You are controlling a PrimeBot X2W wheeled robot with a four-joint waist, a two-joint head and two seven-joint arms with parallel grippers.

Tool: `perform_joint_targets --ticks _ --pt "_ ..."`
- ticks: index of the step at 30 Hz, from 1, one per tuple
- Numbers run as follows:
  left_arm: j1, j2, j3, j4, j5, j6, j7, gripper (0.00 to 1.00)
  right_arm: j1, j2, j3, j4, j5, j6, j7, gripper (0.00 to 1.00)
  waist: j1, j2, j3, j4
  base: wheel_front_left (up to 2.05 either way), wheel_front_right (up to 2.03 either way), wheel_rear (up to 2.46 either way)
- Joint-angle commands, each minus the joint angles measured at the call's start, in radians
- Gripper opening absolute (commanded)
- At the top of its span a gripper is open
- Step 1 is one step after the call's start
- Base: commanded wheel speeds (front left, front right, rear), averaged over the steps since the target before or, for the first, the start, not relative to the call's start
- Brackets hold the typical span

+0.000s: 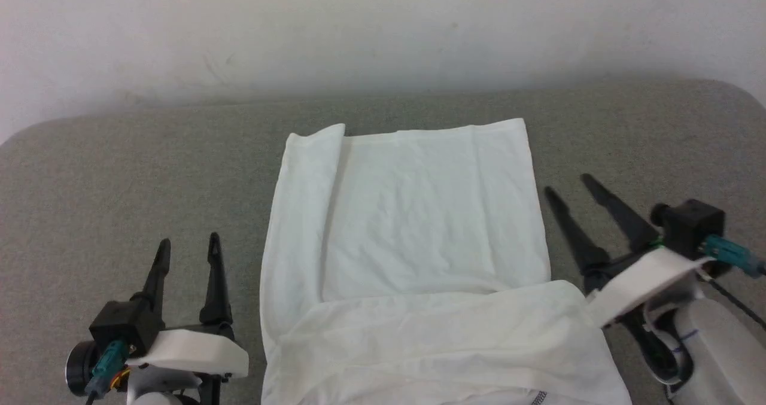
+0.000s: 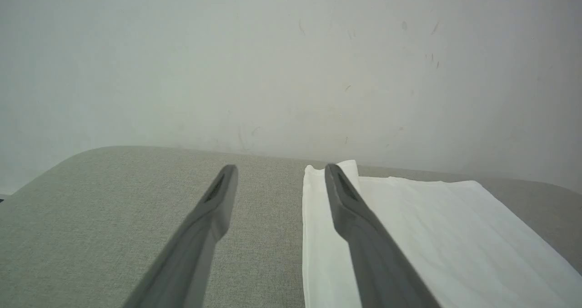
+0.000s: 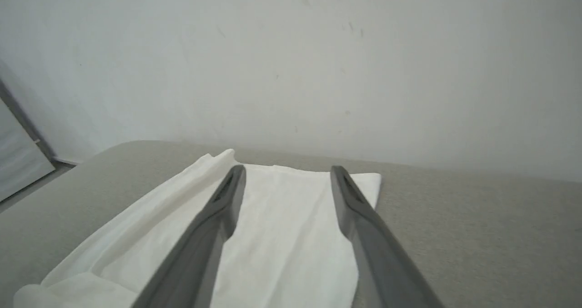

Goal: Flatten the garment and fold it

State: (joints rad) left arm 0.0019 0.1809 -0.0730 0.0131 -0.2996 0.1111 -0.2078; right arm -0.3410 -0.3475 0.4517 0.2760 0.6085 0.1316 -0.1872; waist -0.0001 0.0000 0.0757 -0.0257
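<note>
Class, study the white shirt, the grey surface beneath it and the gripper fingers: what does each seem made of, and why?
Shirt: thin, matt fabric, possibly cotton; it creases softly and folds flat. Grey surface: woven upholstery cloth, by its fine speckled weave. Gripper fingers: dark, matt, probably moulded plastic; smooth and rigid-looking.

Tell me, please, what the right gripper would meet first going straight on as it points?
Either the garment, near its far right corner, or, if the right gripper passes above, the wall. Height is unclear.
</note>
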Motion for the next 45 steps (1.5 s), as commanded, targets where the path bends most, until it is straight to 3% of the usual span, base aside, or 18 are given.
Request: perform_joint_targets --ticks 1,7,14,17,21,23,24,27,35,39,41,42,43,44,45 --pt "0.008 0.007 0.008 -0.003 -0.007 0.01 0.004 1.0 0.061 -0.003 -0.112 -0.025 -0.067 -0.001 -0.002 1.0 0.0001 0.0 -0.009 -0.033 0.0 0.0 0.0" --pt "-0.022 0.017 0.02 -0.008 -0.012 0.025 0.023 1.0 0.211 0.031 -0.398 -0.182 -0.204 -0.001 0.063 1.0 0.0001 0.0 0.02 -0.08 0.0 0.0 0.0" --pt "-0.167 0.039 0.028 0.024 -0.024 0.026 0.095 1.0 0.262 0.092 -0.503 -0.349 -0.231 -0.001 0.137 1.0 0.0001 0.0 0.107 -0.141 0.0 0.0 0.0" --pt "-0.29 0.062 0.032 0.056 -0.032 0.02 0.151 1.0 0.244 0.107 -0.503 -0.397 -0.221 -0.001 0.15 1.0 0.0001 0.0 0.164 -0.176 0.0 0.0 0.0" --pt "-0.467 0.107 0.012 0.144 -0.047 -0.023 0.269 1.0 0.207 0.111 -0.494 -0.417 -0.2 -0.001 0.148 1.0 0.0001 0.0 0.238 -0.208 0.0 0.0 0.0" --pt "-0.599 0.133 -0.005 0.242 -0.076 -0.065 0.39 1.0 0.179 0.108 -0.477 -0.41 -0.184 -0.001 0.139 1.0 0.0001 0.0 0.288 -0.229 0.0 0.0 0.0" --pt "-0.599 0.133 -0.005 0.242 -0.076 -0.065 0.39 1.0 0.179 0.108 -0.477 -0.41 -0.184 -0.001 0.139 1.0 0.0001 0.0 0.288 -0.229 0.0 0.0 0.0" --pt "-0.701 0.161 -0.019 0.354 -0.101 -0.092 0.534 1.0 0.155 0.105 -0.451 -0.39 -0.164 -0.001 0.128 1.0 0.0001 0.0 0.325 -0.253 0.0 0.0 0.0" --pt "-0.835 0.244 -0.039 0.558 -0.12 -0.092 0.857 1.0 0.12 0.093 -0.395 -0.324 -0.119 -0.001 0.099 1.0 0.0001 0.0 0.382 -0.312 0.0 0.0 0.0" --pt "-0.864 0.265 -0.048 0.604 -0.115 -0.064 0.965 1.0 0.109 0.083 -0.374 -0.299 -0.099 -0.001 0.09 1.0 0.0001 0.0 0.399 -0.327 0.0 0.0 0.0" --pt "-0.87 0.281 -0.07 0.624 -0.096 -0.053 1.028 0.63 0.103 0.076 -0.363 -0.287 -0.089 -0.001 0.087 1.0 0.0001 0.0 0.403 -0.333 0.0 0.0 0.0" --pt "-0.868 0.288 -0.088 0.637 -0.085 -0.052 1.073 0.41 0.1 0.072 -0.359 -0.281 -0.085 -0.001 0.085 1.0 0.0001 0.0 0.403 -0.334 0.0 0.0 0.0" --pt "-0.865 0.293 -0.104 0.648 -0.078 -0.053 1.123 0.13 0.097 0.068 -0.356 -0.277 -0.081 -0.001 0.082 1.0 0.0001 0.0 0.403 -0.335 0.0 0.0 0.0" --pt "-0.864 0.297 -0.116 0.652 -0.072 -0.051 1.162 0.0 0.095 0.064 -0.353 -0.273 -0.077 -0.001 0.081 1.0 0.0001 0.0 0.403 -0.335 0.0 0.0 0.0" --pt "-0.862 0.3 -0.128 0.65 -0.066 -0.051 1.189 0.0 0.091 0.059 -0.349 -0.269 -0.071 -0.001 0.081 1.0 0.0001 0.0 0.404 -0.335 0.0 0.0 0.0"
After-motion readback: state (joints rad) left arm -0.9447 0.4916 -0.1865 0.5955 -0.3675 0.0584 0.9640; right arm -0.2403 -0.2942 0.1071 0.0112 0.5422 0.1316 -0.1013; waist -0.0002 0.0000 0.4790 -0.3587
